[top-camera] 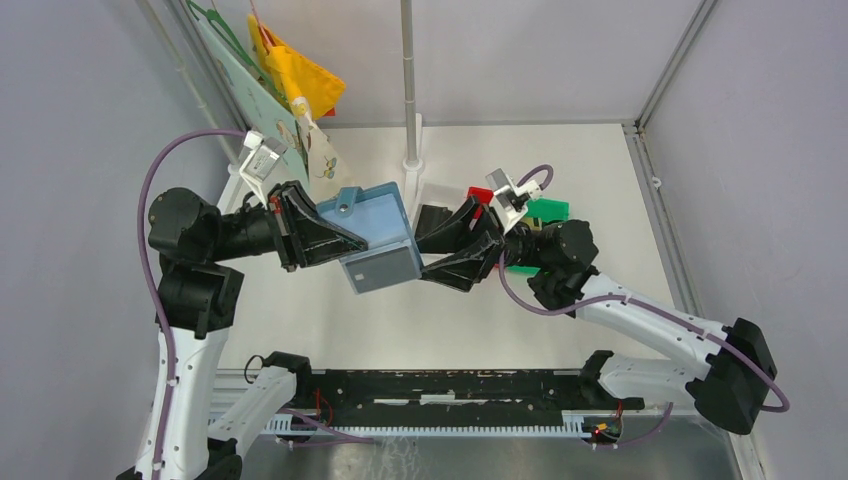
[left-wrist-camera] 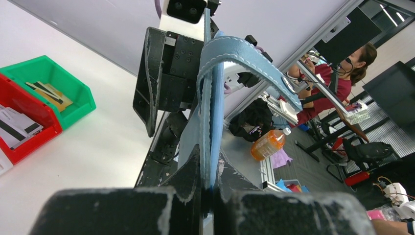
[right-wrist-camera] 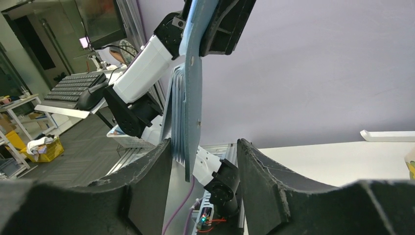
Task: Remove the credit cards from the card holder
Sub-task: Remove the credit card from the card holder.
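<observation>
The blue card holder (top-camera: 372,235) is up in the air over the middle of the bench (top-camera: 600,180), and it is opened out. The left pincer (top-camera: 342,238) has it by its left edge. In the left wrist view its two fingers (left-wrist-camera: 186,181) are squeezed tight on the blue edge with no gap, and the snap tab (left-wrist-camera: 254,58) curls over at the top.

The right pincer (top-camera: 425,250) is at the holder's right edge. Its jaws are about half open and it has hold of nothing. In the right wrist view the holder hangs down between the two fingers (right-wrist-camera: 147,186). One finger is just beside the stack of shiny pockets (right-wrist-camera: 175,117), but I cannot tell if it touches them.

From above, one of the credit cards (top-camera: 375,272) shows grey in a pocket on the near half of the holder. More cards lie in a red bin (left-wrist-camera: 34,139) and a green bin (left-wrist-camera: 80,105). The bins sit side by side on the bench, right of the middle and toward the far edge.
</observation>
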Controlling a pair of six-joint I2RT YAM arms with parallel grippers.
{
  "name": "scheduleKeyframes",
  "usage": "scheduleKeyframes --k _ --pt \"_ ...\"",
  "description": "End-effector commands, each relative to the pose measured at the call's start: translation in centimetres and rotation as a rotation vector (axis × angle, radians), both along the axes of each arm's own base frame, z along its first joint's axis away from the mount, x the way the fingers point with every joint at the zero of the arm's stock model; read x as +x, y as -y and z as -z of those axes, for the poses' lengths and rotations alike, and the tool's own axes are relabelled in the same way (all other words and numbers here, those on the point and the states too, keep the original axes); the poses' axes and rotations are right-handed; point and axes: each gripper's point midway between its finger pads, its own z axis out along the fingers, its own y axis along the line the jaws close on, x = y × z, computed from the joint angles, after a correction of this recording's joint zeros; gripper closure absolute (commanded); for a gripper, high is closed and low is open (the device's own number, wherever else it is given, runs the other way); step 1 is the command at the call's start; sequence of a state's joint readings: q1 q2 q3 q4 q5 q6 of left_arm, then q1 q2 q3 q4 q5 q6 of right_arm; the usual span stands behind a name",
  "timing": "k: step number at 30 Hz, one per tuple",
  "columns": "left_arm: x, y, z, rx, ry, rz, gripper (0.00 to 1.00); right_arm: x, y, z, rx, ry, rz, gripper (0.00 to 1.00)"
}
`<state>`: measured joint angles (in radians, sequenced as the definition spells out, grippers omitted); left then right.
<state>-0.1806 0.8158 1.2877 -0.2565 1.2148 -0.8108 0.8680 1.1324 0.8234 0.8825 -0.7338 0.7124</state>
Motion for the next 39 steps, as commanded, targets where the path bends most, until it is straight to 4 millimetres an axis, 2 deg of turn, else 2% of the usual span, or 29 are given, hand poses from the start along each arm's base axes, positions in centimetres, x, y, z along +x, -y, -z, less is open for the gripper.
scheduleKeyframes --k 1,6,11,19,21,23,26,29,31,32,36,39 --pt "-0.8 -0.1 -0.6 -0.002 0.059 0.012 0.98 -0.3 0.6 -3.6 0.111 0.025 -0.010 0.43" --pt "-0.6 -0.2 -0.3 0.007 0.063 0.007 0.98 -0.5 0.0 -4.3 0.137 0.007 -0.030 0.42" --pt "-0.1 -0.2 1.1 0.041 0.069 -0.012 0.98 -1.4 -1.6 -5.5 0.136 0.047 -0.057 0.39" --pt "-0.9 -0.4 2.8 0.087 0.079 0.020 0.98 -0.7 -2.4 -5.8 0.125 0.043 -0.034 0.39" --pt "-1.2 -0.4 2.9 0.089 0.085 0.030 0.98 -0.7 -2.4 -5.7 0.129 0.026 -0.044 0.44" --pt "-1.2 -0.4 2.9 0.089 0.090 0.030 0.98 -0.8 -2.5 -5.7 0.133 0.009 -0.060 0.54" --pt "-1.2 -0.4 2.8 0.089 0.098 0.024 0.97 -0.9 -2.6 -5.7 0.138 -0.020 -0.081 0.76" --pt "-1.1 -0.5 2.6 0.089 0.109 0.008 0.86 -0.6 -2.6 -5.5 0.134 -0.046 -0.070 0.90" --pt "-0.6 -0.6 2.6 0.095 0.129 -0.025 0.63 -0.6 -2.4 -5.4 0.135 -0.053 -0.065 0.96" --pt "-0.1 -0.8 2.4 0.104 0.152 -0.067 0.59 -0.6 -2.3 -5.4 0.137 -0.055 -0.062 0.99" --pt "2.4 -1.9 0.9 0.138 0.229 -0.278 0.35 -0.7 -1.8 -4.8 0.126 -0.070 -0.046 1.00" --pt "3.5 -2.7 -0.6 0.131 0.292 -0.382 0.25 -0.9 -1.6 -4.0 0.110 -0.079 -0.047 1.00"
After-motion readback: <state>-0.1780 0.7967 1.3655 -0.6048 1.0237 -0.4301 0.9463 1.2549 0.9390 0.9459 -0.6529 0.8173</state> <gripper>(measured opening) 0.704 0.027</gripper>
